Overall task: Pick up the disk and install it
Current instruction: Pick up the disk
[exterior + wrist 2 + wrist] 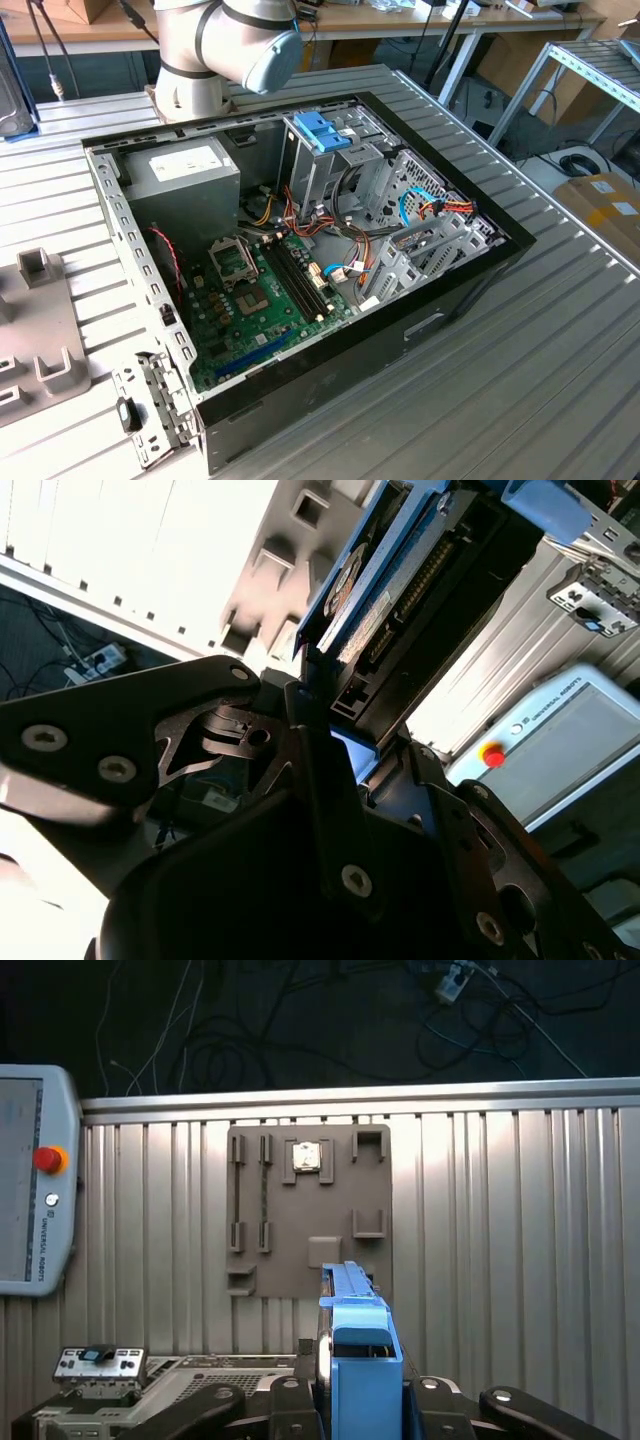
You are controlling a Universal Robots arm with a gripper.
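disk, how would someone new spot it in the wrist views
Find the black gripper in both wrist views. The disk stands edge-on in its grip: a thin dark slab in a light-blue rail, unlike the flat grey fixture plate on the ribbed table.

Ribbed metal tabletop point(560, 380); wooden workbench point(380, 20) behind; cables point(577, 162) on floor point(535, 175).

Soft, even light fills the exterior view: the ribbed metal table point(560, 330) shines pale, and the open computer case point(470, 290) holds mild shadow along its near wall. In the second wrist view the table point(120, 540) glares to plain white (its ribs nearly vanish), leaving the black gripper point(318, 680) a dark mass. In the first wrist view the floor point(300, 1020) beyond the table is dim, while the disk point(358, 1365) catches bright light on its blue rail
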